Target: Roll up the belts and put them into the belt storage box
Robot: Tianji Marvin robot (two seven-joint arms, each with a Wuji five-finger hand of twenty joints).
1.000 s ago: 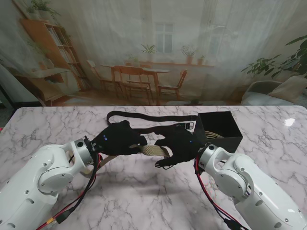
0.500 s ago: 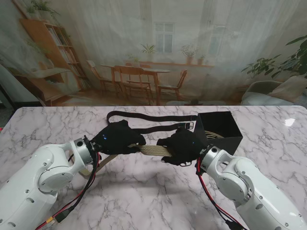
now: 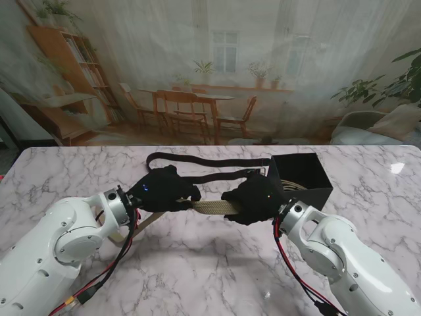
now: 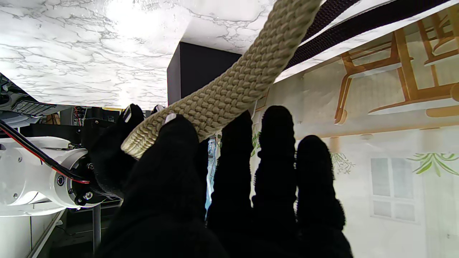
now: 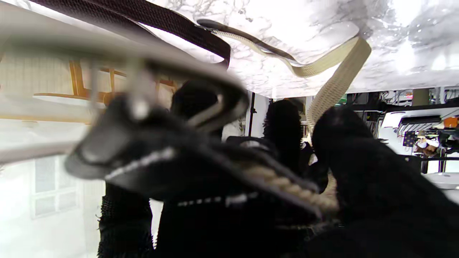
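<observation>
White marble counter (image 3: 197,263) with grey veining, and behind it a printed backdrop of a dining room. Starting at the fingers: the left hand (image 3: 163,189), in a black glove, has its fingers closed around the tan woven fabric belt (image 3: 214,207); in the left wrist view the belt runs across the thumb and index finger (image 4: 172,143), pinched there. The right hand (image 3: 255,197), also gloved black, is curled shut on the other end of the same belt, and the right wrist view shows the weave and a blurry metal buckle right up against the lens.

Compared to a second ago, the right hand has closed up: its fingers were splayed over the belt, now they're balled tight. It has also shifted a bit toward the box. Left hand barely moved.

The tan stretch hangs between the two hands, with its tail trailing nearer to me under the left wrist. Just right of the right hand sits the open black rectangular storage box (image 3: 299,174), a pale coil inside. A thin black strap belt (image 3: 197,160) loops on the counter farther from me, its buckle end touching the box's left wall.
</observation>
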